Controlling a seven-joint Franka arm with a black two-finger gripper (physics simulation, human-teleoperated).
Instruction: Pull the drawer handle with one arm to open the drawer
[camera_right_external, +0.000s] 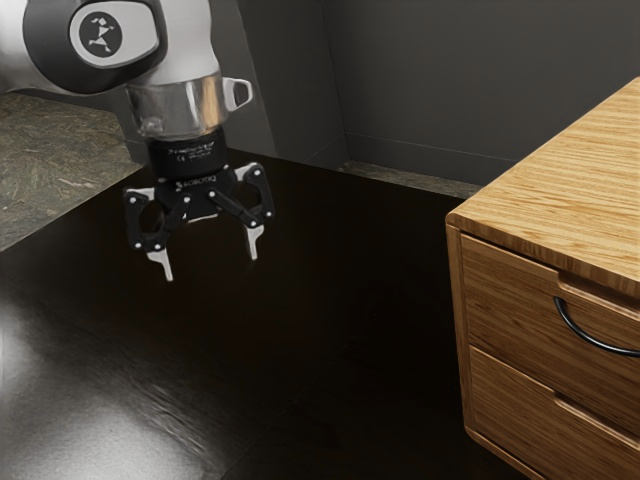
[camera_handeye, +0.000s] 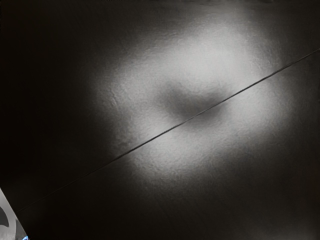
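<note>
While the arm (camera_right_external: 110, 40) comes in from the exterior view's upper left, its gripper (camera_right_external: 208, 257) hangs above the dark glossy surface (camera_right_external: 300, 360) with the fingers (camera_right_external: 162, 265) spread wide and their pale tips pointing down. It is touching neither the surface nor the furniture.

A wooden cabinet (camera_right_external: 570, 190) stands at the exterior view's right, well apart from the gripper. Two drawer fronts sit one over the other on its near face. The upper drawer (camera_right_external: 515, 320) carries the drawer handle (camera_right_external: 590, 338) – a thin dark curved bar bowing out from the wood near the frame's edge – and its front lies level with the lower drawer (camera_right_external: 540, 425), so it looks closed.

From the wrist view, the same dark surface (camera_handeye: 70, 100) lies under the hand, with a thin seam (camera_handeye: 150, 140) running across it at a slant. A bright patch of glare (camera_handeye: 210, 65) spreads over it, and a soft shadow (camera_handeye: 192, 102) sits at the middle of that patch, right on the seam.
</note>
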